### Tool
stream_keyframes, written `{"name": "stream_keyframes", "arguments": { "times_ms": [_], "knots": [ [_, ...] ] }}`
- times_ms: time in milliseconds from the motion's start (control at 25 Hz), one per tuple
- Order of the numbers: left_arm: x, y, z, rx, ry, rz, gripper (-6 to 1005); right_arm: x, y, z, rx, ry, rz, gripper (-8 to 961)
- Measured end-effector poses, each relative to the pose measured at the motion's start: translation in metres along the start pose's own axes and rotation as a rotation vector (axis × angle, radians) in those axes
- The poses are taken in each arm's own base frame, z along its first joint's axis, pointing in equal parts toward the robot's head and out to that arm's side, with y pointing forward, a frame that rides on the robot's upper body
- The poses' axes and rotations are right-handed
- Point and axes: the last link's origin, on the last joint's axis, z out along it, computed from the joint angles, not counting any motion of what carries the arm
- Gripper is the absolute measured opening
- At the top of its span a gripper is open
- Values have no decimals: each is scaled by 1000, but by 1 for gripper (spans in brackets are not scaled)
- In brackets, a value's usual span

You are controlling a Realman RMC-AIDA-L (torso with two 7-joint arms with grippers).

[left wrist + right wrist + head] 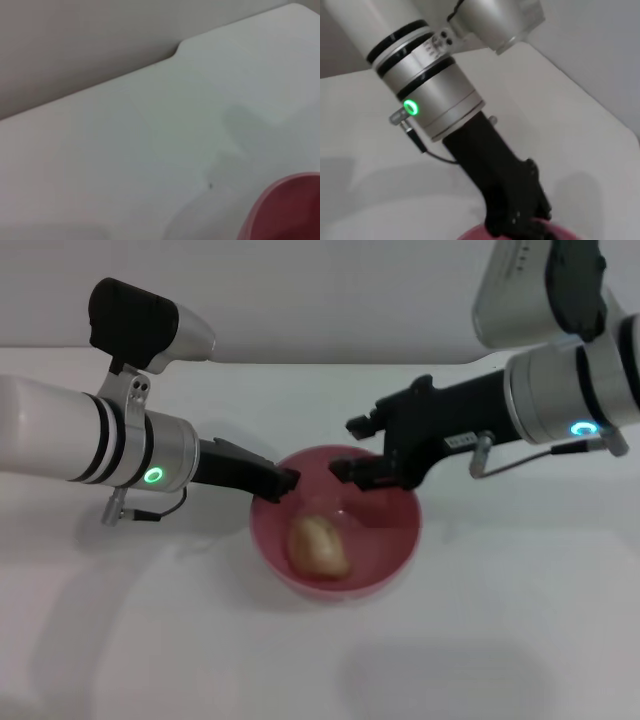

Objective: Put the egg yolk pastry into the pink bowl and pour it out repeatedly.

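Sitting nearest me on the white table [520,640], the pink bowl [390,550] is holding the egg yolk pastry [319,546] against its near inner wall. At the bowl's left rim, the left gripper [283,481] is looking clamped on the edge. Over the far rim, the right gripper [352,447] is hanging with its fingers apart. Light and slick, the bowl is probably best held by the rim; the pastry seems soft, crumbly.

the white-and-silver left arm reaches in from the frame's left, its black left gripper [278,482] closed at centre; the right gripper [352,448] stands parted, centre-right.
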Motion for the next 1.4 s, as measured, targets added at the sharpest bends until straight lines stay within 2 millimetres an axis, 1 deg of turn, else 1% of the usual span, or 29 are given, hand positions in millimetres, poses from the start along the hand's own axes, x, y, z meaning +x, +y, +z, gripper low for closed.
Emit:
{"name": "stream_keyframes", "arguments": {
  "times_ms": [160,280,400,480,560,720,920,1200,1400],
  "knots": [
    [4,0,1,8,17,0,31,6,-2,-4,7,-4,25,487],
    [3,4,5,6,13,16,34,11,-14,-13,79,-46,72,487],
    [1,11,12,8,4,55,37,25,-31,-22,167,-84,148,487],
    [-1,16,18,13,1,78,39,35,-39,-25,200,-93,193,487],
    [-5,19,22,13,-11,91,42,43,-43,-27,217,-94,225,487],
    [-7,22,26,9,-31,97,46,51,-45,-28,231,-93,253,487],
    [1,18,20,15,6,71,235,58,-45,-26,233,-87,274,487],
    [20,1,-9,26,115,-12,549,64,-48,-25,247,-84,294,487],
    [26,-20,-33,49,214,-96,741,66,-51,-26,272,-102,311,487]
  ]
}}
